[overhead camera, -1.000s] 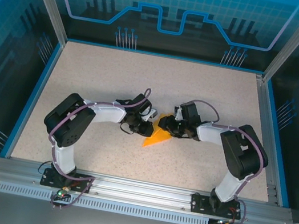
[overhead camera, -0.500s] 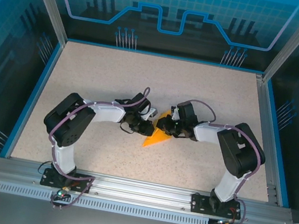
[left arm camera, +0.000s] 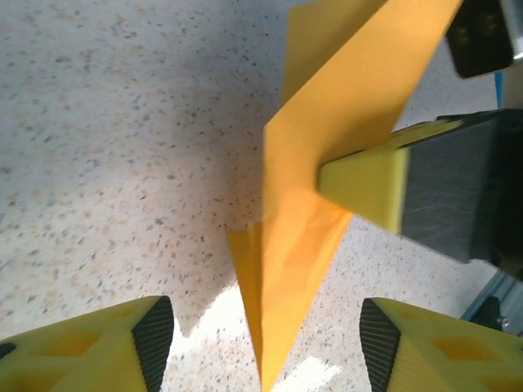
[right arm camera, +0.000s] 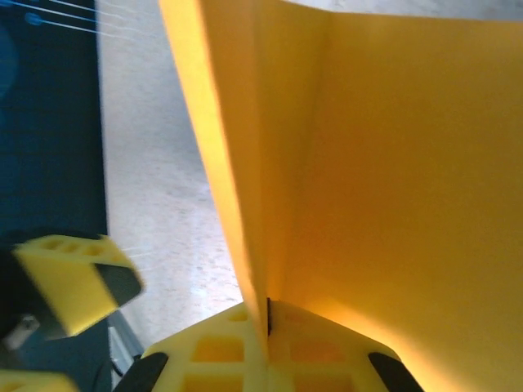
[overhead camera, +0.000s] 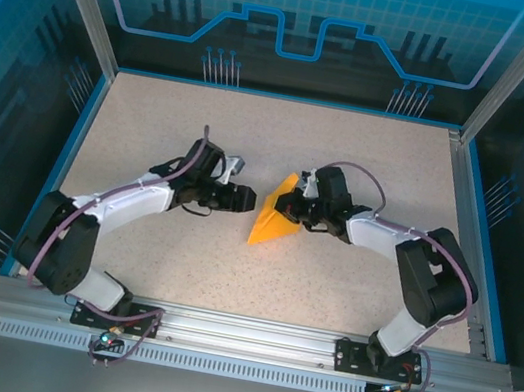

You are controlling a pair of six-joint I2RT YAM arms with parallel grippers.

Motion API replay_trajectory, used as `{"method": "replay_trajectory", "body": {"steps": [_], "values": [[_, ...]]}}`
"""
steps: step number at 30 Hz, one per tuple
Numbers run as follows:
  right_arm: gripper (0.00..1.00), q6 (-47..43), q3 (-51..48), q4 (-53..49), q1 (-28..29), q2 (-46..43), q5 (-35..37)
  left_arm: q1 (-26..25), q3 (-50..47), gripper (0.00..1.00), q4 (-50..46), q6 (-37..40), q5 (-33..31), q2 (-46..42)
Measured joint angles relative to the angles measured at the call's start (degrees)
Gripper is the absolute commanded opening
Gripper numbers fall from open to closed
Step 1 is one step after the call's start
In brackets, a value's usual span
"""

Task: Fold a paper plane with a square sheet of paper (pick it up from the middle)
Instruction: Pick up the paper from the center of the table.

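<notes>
On a speckled beige table walled by blue circuit-pattern panels, my right claw pinches the orange-yellow paper plane at its folded edge. The fingers are pressed together on it, holding it tilted on edge at mid-table, nose toward my bases, likely so the layers cannot spring apart. My left claw stands spread just beside it, gripping nothing, seemingly ready for another crease. No readable writing appears anywhere.

paper plane runs off the right wrist view's top edge.
</notes>
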Motion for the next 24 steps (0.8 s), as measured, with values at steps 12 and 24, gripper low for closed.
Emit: {"method": "replay_trajectory", "body": {"steps": [12, 24], "values": [[0.02, 5.27, 2.54, 5.05, -0.11, -5.27, -4.09, 3.15, -12.44, 0.89, 11.85, -19.1, 7.15, -16.76], [0.01, 11.96, 2.51, 14.05, -0.15, -6.58, -6.19, 3.04, -17.59, 0.78, 29.83, -37.83, 13.0, -15.08]]}}
